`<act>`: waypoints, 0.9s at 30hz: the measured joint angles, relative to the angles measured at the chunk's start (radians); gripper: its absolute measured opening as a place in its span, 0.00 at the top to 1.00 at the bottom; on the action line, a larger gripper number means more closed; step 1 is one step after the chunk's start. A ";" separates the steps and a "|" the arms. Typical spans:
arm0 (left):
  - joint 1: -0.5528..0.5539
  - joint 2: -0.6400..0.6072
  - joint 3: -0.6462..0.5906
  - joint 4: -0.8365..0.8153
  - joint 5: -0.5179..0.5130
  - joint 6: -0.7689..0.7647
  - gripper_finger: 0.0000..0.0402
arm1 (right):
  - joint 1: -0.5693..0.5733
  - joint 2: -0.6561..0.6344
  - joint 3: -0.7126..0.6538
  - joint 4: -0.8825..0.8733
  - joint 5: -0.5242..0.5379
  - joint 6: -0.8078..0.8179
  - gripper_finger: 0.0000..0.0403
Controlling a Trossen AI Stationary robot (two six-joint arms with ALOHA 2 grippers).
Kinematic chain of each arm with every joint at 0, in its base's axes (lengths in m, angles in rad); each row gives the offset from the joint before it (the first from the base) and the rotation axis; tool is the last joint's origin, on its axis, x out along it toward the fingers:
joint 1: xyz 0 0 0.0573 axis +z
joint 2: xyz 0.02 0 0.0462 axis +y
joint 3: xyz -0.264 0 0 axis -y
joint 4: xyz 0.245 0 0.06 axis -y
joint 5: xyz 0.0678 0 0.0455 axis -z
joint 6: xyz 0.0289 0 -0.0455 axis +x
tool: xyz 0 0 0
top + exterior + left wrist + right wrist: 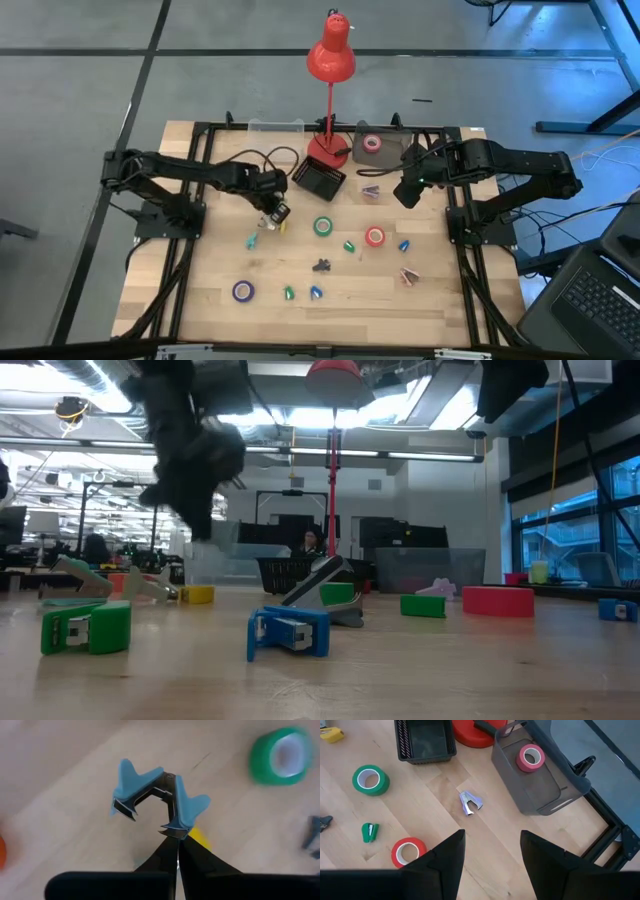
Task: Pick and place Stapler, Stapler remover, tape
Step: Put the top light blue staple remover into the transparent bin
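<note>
My left gripper (272,212) hangs above the table's middle left, shut on a light blue staple remover (155,795). The low view shows this gripper (190,480) raised off the table. My right gripper (492,855) is open and empty, up near the far right (408,190), over a purple staple remover (470,802). Green tape (323,226), red tape (375,237) and purple tape (243,291) lie flat on the wood. A pink tape (372,143) sits in the grey bin (395,150). Small green (349,246) and blue (404,244) staplers lie nearby. My left gripper pinches the staple remover between its two fingertips (167,851), at the metal claw end of one arm (173,827). The remover's hinge and blue wings stick out beyond the fingers. It is lifted clear of the table.
A black tray (318,179) and a red lamp's base (330,152) stand at the far middle. More small staplers (289,293) (316,293), a dark staple remover (321,265), a pink one (408,275), a teal piece (251,241) and a yellow piece (282,226) are scattered about.
</note>
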 joint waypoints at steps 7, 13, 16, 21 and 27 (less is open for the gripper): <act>0.195 -0.043 0.171 -0.154 -0.144 0.265 0.99 | 0.000 0.000 0.000 0.000 0.000 0.000 0.52; 0.503 0.020 0.298 -0.156 -0.075 0.555 0.99 | 0.000 0.000 0.000 0.001 0.000 0.001 0.52; 0.617 0.090 0.368 -0.156 -0.027 0.663 0.99 | 0.000 0.000 0.000 0.003 0.002 0.001 0.52; 0.691 0.252 0.477 -0.219 0.018 0.780 1.00 | 0.000 0.000 0.000 0.008 0.030 0.002 0.52; 0.682 0.402 0.545 -0.284 0.020 0.854 1.00 | 0.000 0.000 0.000 0.008 0.030 0.005 0.52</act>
